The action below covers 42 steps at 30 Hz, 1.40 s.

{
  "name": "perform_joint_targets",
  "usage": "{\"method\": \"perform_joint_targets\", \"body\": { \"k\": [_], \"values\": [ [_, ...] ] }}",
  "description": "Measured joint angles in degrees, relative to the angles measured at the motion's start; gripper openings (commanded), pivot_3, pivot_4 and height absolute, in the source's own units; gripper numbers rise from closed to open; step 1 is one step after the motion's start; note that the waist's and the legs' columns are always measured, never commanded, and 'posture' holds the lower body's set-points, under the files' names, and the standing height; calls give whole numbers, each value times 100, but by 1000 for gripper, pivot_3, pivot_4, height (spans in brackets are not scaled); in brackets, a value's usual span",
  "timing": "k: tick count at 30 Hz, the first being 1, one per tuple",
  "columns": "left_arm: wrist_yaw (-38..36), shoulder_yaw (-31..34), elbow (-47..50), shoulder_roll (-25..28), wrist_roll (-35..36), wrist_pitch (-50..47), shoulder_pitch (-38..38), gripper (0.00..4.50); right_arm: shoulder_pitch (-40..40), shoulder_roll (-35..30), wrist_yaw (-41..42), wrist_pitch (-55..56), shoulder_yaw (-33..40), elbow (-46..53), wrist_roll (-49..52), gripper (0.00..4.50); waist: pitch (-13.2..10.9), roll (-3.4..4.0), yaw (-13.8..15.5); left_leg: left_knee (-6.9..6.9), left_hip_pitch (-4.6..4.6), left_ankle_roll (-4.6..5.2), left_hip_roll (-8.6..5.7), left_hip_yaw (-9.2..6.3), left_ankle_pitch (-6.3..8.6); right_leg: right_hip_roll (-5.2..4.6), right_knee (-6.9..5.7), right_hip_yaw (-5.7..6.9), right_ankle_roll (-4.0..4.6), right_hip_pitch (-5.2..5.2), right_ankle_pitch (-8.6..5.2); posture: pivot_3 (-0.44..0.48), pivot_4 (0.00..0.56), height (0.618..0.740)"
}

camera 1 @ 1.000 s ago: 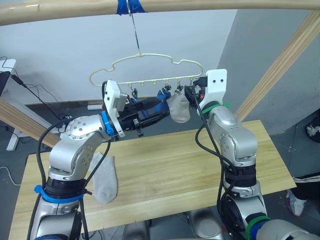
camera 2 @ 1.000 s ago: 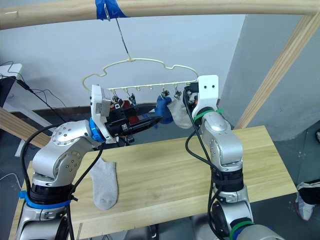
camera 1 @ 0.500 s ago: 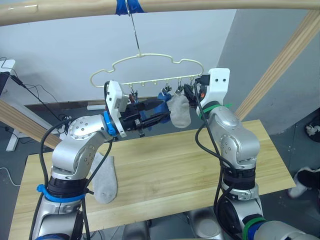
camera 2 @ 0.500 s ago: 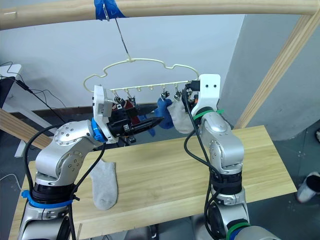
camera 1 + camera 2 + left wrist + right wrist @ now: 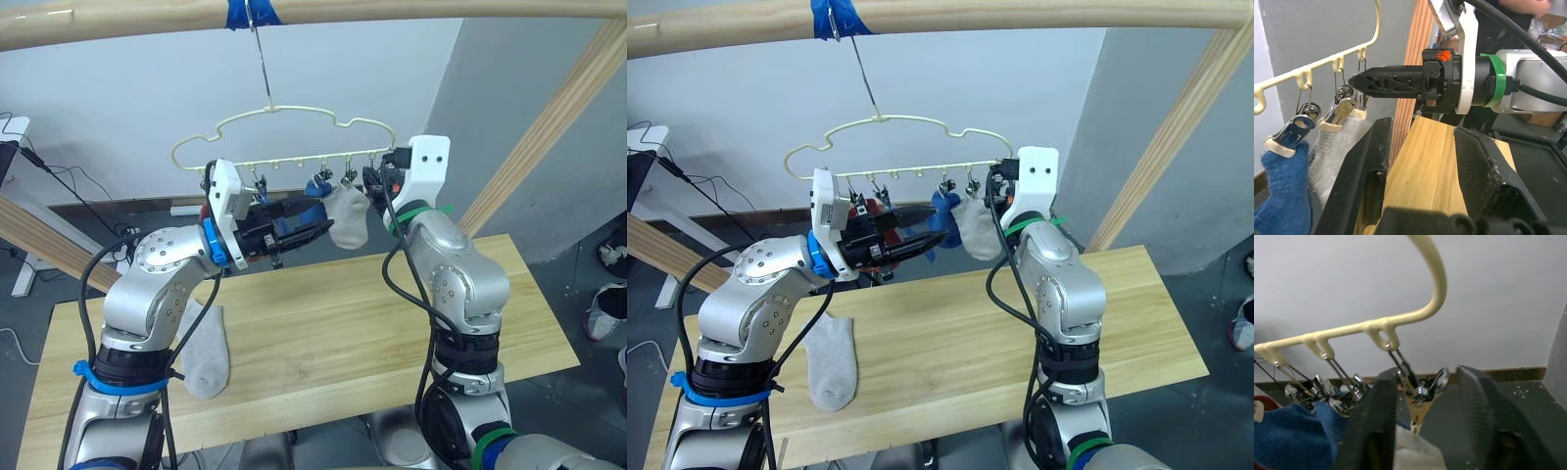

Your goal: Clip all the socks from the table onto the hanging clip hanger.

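My right gripper [image 5: 1422, 431] is spread, with the hanger's [image 5: 294, 116] end clip [image 5: 1418, 399] hanging between its two fingers, a little toward the left one. That clip is empty, and its long axis runs from 11 to 5 o'clock in the right wrist view, jaws pointing down. Just beneath it shows the pale top of a grey sock [image 5: 350, 217], which hangs from the neighbouring clip, with a blue sock [image 5: 312, 211] on the clip next to that. In the head view this gripper sits at 3 o'clock of the bottom bar, my forearm raised steeply from the elbow over the tabletop [image 5: 343, 323].

My left gripper [image 5: 309, 223] is also spread and carries nothing; it reaches level across from 9 o'clock, its tips just in front of the blue sock, pointing at my right gripper.

The sock yet to be hung, a grey one [image 5: 207, 350], lies flat on the tabletop at 7 o'clock from the hanger, its long axis running 12 to 6. My left arm is the nearer to it, I judge.
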<state>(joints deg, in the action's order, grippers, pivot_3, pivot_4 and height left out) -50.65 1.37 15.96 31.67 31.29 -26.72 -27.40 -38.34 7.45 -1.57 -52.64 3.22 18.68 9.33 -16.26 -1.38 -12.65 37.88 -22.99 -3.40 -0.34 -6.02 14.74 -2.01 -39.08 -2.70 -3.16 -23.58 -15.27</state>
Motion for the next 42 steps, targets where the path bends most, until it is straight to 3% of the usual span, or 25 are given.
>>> {"method": "perform_joint_targets", "body": {
  "k": [3, 12, 17, 23, 27, 35, 42],
  "values": [
    [0, 0, 0, -11, -7, 0, 0, 2205, 0, 2, 1, -63, -9, 60, 100, 24, 0, 0, 0, 0, 0, 0, 0, -1, 0, 0, 0, 1, 0, 0, 0, -300, 211, 739],
    [86, 5, 25, -19, -16, -1, 175, 2205, 0, -64, 15, -58, -57, 101, 97, 4, 0, 0, -1, 0, 0, 0, 1, 0, 0, 0, 0, 0, 0, 0, 0, -300, 211, 739],
    [819, 44, 85, -166, -637, 351, 1061, 2205, 6, -161, 39, -37, -177, 108, 91, 4, 9, 9, -30, -2, 5, 1, 3, 7, 1, -1, 1, -9, 0, -1, 0, -292, 217, 739],
    [2305, 429, 50, -843, -1322, 582, 2107, 3567, 9, -243, 48, -16, -248, 106, 92, 4, 9, 8, 7, 2, 0, 1, 6, 0, 1, -5, -2, -3, 0, -2, 0, -277, 220, 739],
    [3874, 1162, 15, -1687, -1825, 489, 3236, 4500, 12, -300, 77, -11, -254, 105, 94, 4, 23, 5, -13, -1, 4, 3, 10, 8, 2, -7, 0, -9, 0, -4, 0, -275, 221, 739],
    [4670, 1710, -653, -2034, -1966, 244, 3566, 4500, 11, -344, 157, -17, -286, 102, 97, 4, 30, -1, 134, 10, 0, 9, 0, -1, -4, -6, 2, 0, -4, 3, 5, -282, 220, 739],
    [4747, 1759, -1477, -2012, -1923, 195, 3106, 4500, 11, -372, 170, -23, -295, 103, 99, 4, 38, -4, 134, 4, 3, 9, 2, -3, -5, 3, 0, 7, 6, 1, 10, -282, 220, 739]
  ]
}}
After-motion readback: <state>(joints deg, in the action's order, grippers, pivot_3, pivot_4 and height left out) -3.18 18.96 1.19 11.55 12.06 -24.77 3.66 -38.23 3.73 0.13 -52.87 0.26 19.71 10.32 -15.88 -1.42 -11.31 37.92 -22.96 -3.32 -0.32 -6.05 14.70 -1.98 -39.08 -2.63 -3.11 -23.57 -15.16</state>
